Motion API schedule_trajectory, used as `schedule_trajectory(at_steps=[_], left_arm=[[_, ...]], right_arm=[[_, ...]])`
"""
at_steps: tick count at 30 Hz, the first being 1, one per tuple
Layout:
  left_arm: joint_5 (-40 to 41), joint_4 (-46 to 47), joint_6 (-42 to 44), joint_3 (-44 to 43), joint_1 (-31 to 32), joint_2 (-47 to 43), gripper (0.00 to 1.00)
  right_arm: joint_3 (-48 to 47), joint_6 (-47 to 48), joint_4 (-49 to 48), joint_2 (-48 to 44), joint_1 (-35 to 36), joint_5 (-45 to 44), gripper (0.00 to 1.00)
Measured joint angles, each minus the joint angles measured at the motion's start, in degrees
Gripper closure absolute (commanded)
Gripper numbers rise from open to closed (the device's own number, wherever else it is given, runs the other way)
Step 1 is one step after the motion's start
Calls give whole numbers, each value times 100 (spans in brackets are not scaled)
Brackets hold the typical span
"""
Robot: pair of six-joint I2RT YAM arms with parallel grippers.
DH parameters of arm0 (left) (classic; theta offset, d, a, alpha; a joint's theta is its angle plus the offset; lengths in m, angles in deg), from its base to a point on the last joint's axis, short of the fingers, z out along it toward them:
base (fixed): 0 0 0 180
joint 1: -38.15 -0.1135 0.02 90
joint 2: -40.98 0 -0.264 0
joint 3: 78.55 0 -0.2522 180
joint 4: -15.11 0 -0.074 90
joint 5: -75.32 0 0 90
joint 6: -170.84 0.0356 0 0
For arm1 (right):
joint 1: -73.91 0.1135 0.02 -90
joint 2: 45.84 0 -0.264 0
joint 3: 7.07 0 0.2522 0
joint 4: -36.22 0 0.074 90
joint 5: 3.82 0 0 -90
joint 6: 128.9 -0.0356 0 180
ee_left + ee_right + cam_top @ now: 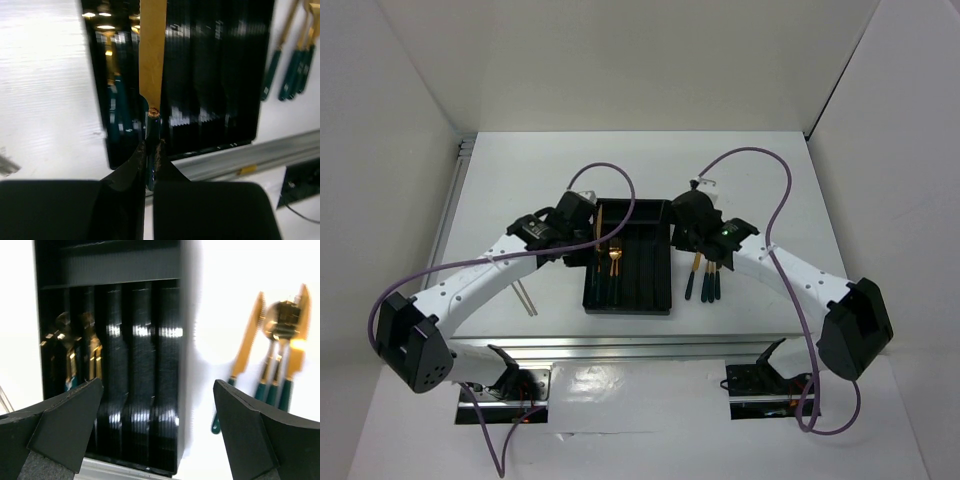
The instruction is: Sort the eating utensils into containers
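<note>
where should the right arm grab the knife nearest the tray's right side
Grip the knife by its dark green handle, from straight above, jaws across its narrow width. It lies flat and splays away from the other three utensils, so the handle has bare table either side.

R tray (650, 285) slots free; forks (91, 346) in L

My left end effector (151, 150) is black. Knife (152, 55): gold blade, dark green handle. Cutlery tray (215, 75): glossy black. Loose utensils (272, 355): gold heads, dark green handles. Chopsticks (527, 297): pale. Bench (760, 170): white. My arms (470, 280): white links, black joints. My arm cables (752, 150): purple.
</note>
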Motion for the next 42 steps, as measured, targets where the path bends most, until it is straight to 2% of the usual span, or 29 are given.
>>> schedule_trajectory(at_steps=[4,12,21,27,42], left_arm=[[-304,280,-4,-15,299,234,100],[-509,699,-181,-33,525,885,100],[-448,1139,-785,-33,774,1259,100],[-350,1163,-940,-33,916,1718,100],[-111,1220,-1078,-28,931,2159,100]], right_arm=[[48,-260,238,-48,-365,-57,0],[599,-273,256,-820,-885,57,0],[658,-149,240,-931,-931,223,0],[671,-96,238,-929,-931,313,0],[758,-11,234,-933,-931,378,0]])
